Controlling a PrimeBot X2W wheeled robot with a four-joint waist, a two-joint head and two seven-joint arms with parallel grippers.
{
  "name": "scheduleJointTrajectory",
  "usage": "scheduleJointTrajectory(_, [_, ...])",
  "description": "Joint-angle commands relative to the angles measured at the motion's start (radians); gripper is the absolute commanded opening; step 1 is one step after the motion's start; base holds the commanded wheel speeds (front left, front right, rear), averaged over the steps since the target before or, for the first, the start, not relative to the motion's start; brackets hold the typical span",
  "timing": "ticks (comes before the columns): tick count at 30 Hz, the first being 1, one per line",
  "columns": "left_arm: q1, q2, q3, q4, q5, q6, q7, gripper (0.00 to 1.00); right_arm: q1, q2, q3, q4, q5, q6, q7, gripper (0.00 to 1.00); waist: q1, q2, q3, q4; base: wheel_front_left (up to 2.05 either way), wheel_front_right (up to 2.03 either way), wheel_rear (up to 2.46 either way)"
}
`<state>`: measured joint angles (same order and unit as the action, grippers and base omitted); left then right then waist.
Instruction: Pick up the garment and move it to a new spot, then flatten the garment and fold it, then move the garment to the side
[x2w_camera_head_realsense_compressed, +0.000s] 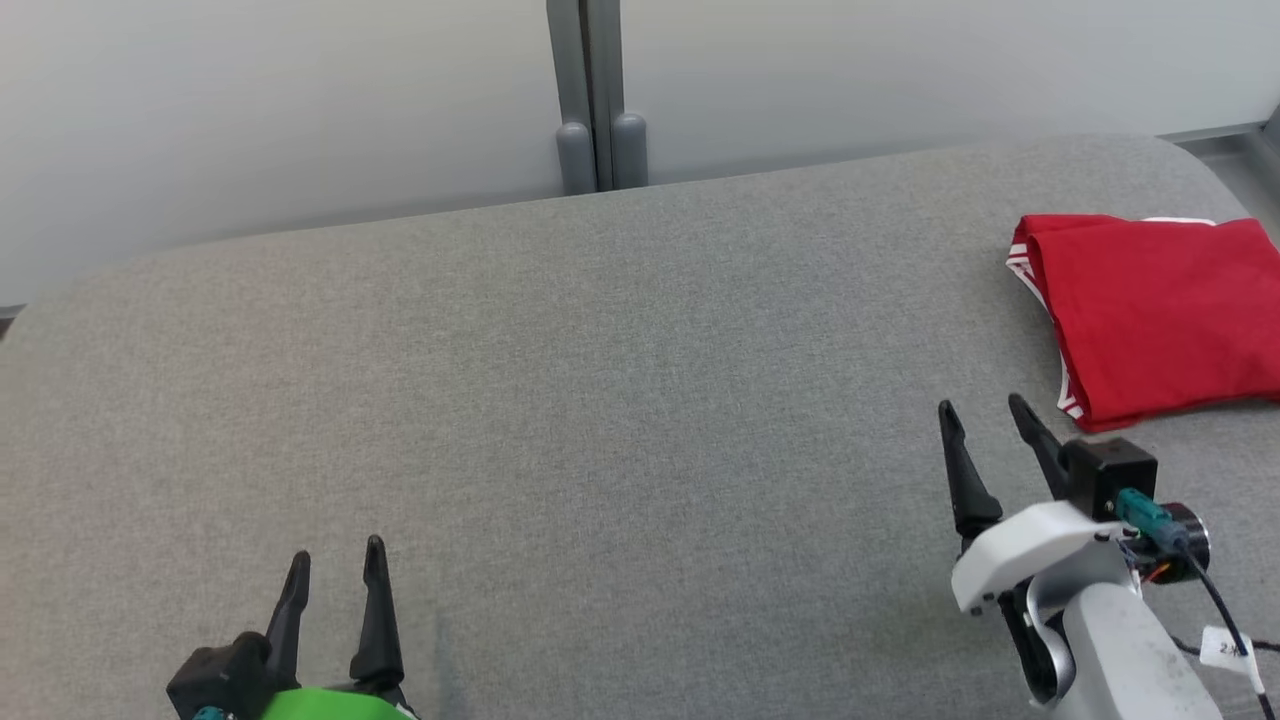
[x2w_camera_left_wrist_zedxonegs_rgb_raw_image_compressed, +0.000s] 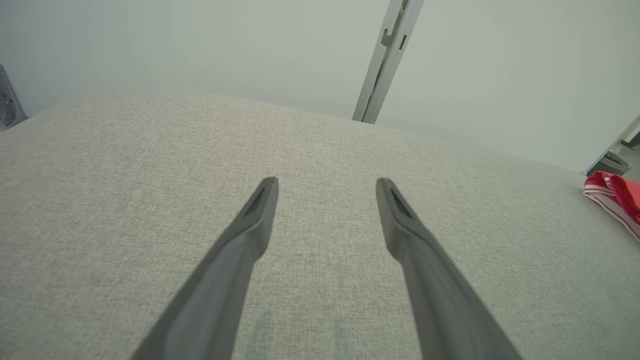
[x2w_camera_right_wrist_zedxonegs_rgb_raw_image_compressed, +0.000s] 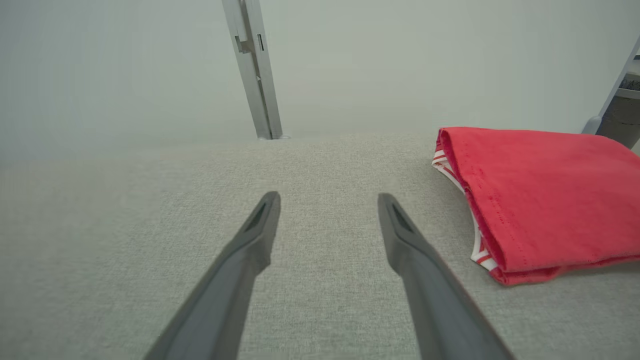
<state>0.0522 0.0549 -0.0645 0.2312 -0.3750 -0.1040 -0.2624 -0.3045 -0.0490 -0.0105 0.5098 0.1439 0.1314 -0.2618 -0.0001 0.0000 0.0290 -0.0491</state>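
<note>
One folded red cloth garment (x2w_camera_head_realsense_compressed: 1160, 320) is lying on one grey woven-fabric surface (x2w_camera_head_realsense_compressed: 600, 400). Two dark, long-fingered grippers are hovering: the left gripper (x2w_camera_head_realsense_compressed: 337, 548) and the right gripper (x2w_camera_head_realsense_compressed: 980, 402). One grey metal upright (x2w_camera_head_realsense_compressed: 590, 90) is standing behind.

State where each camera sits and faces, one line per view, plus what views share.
Head view: on the head, facing forward and down at the grey surface; left gripper and right gripper, both open, at bottom.
Left wrist view: left wrist, facing along its own fingers over the surface.
Right wrist view: right wrist, likewise; folded red garment at right.
Shared: all three show the garment and grey post.
</note>
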Motion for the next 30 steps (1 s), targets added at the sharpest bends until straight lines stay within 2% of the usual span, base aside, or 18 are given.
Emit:
scheduleJointTrajectory(1, [0.026,-0.001,0.0,0.001,-0.008,0.001,-0.003,1.0,0.04,-0.004,0.006,-0.023,0.009,-0.002,-0.004,1.0,0.0001,0.0,-0.02,0.012,0.0,0.0,0.0])
scheduleJointTrajectory(10, [0.092,-0.004,-0.011,-0.022,-0.029,0.017,-0.003,1.0,0.182,-0.004,0.014,-0.126,0.047,-0.002,-0.004,1.0,0.0001,0.0,-0.041,0.019,0.0,0.0,0.0])
scheduleJointTrajectory(19, [0.094,-0.004,-0.028,-0.032,-0.041,0.043,-0.003,1.0,0.211,-0.004,0.024,-0.147,0.054,-0.002,-0.004,1.0,0.0001,0.0,-0.052,0.029,0.0,0.0,0.0])
scheduleJointTrajectory(30, [0.088,-0.004,-0.026,-0.028,-0.033,0.032,-0.003,1.0,0.222,-0.003,0.024,-0.149,0.072,-0.002,-0.004,1.0,0.0001,0.0,-0.055,0.024,0.0,0.0,0.0])
